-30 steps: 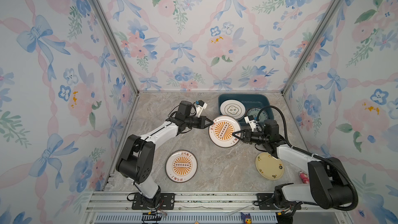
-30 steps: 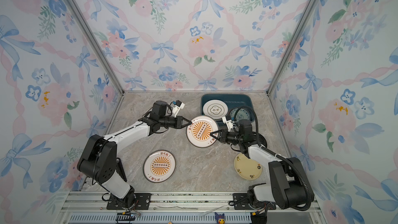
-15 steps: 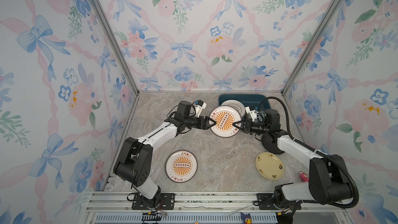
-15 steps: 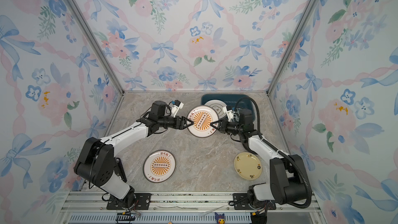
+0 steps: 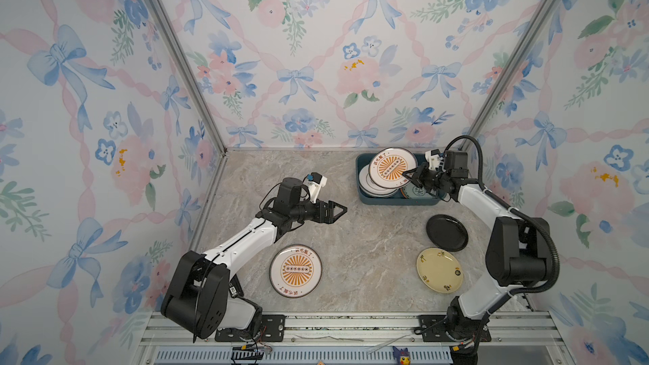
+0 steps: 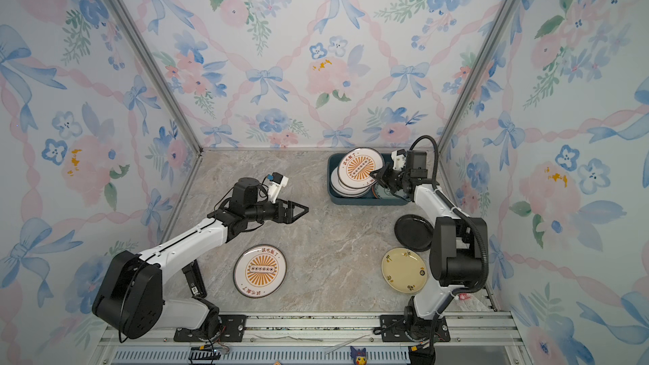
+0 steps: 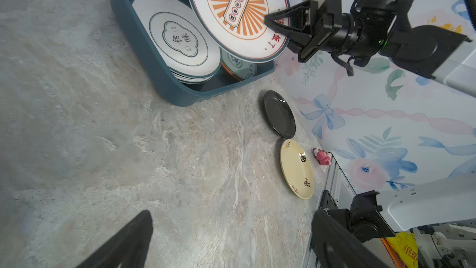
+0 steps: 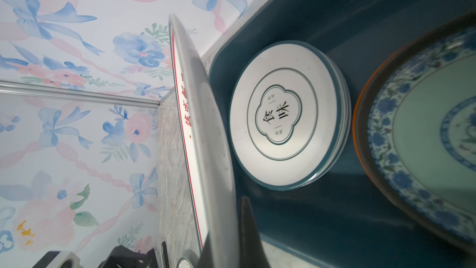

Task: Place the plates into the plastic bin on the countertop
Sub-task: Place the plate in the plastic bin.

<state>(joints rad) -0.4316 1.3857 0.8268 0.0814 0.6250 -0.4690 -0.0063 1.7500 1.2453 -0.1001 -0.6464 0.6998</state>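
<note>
Beige-grey marbled countertop (image 5: 368,240) across the lower middle of both top views, veined in pale streaks. Boxed in on three sides by wallpaper (image 5: 316,47) of blue bows, pink ribbons and flowers. Aluminium rails (image 5: 351,324) along the bottom edge, more rail up the two corner seams.

Dark teal plastic bin (image 5: 386,201) at centre right, close to the back wall. Inside it, toward frame left, a stack of white plates (image 5: 367,187) with a green emblem. Beside that, toward frame right, a blue-patterned plate (image 5: 418,191), partly hidden.

Right gripper (image 5: 407,174) clamped tight on the rim of the held sunburst plate (image 5: 391,168). Plate tilted, above the bin and over the stack, clear of it in the right wrist view.

Left gripper (image 5: 340,210) left of centre, above bare countertop, pointing toward the bin. Fingers (image 7: 128,241) spread wide apart in the left wrist view, nothing between them.

Loose on the countertop:
- second sunburst plate (image 5: 295,270) at lower centre, near the front rail
- black plate (image 5: 446,232) at right, just below the bin
- pale yellow plate (image 5: 439,270) just below that, close but apart
- small pink object (image 7: 322,156) at the rail beside the pale yellow plate

Widest bare stretch: mid-countertop, between the left gripper, the bin and the loose plates. Another open band along the left wall and the back wall, left of the bin.
</note>
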